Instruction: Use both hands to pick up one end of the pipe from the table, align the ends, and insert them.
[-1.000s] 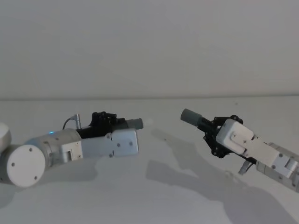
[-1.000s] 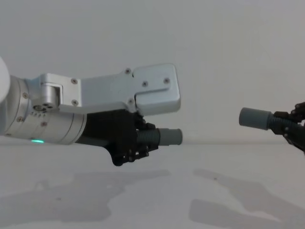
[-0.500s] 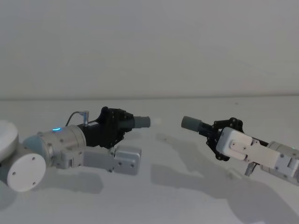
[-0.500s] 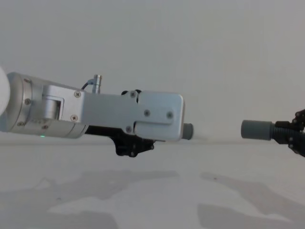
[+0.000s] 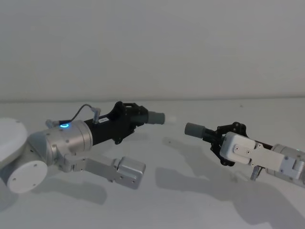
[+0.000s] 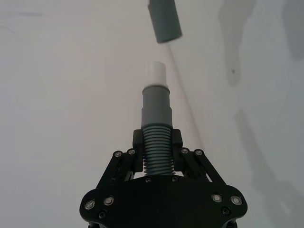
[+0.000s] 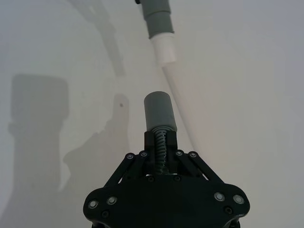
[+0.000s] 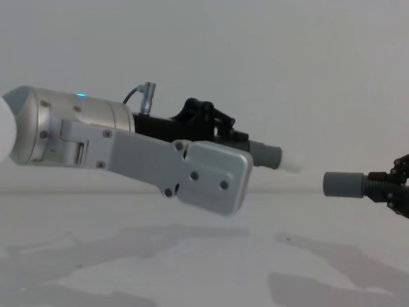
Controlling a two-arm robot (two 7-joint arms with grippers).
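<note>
Left tool [image 5: 138, 117] clamped on the ribbed part of the tipped piece [image 5: 156, 117], white tip [image 6: 157, 74] pointing toward the right arm. Right tool [image 5: 216, 136] clamped on the socket piece [image 7: 160, 137], socket [image 5: 194, 129] facing the tip. Both clear of the bench [image 5: 190, 205]; ends near, apart, tip slightly higher in chest view.

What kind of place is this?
Likely a robotics test lab: a plain white table, blank wall, and a left end effector and right end effector each gripping a grey pipe piece.
</note>
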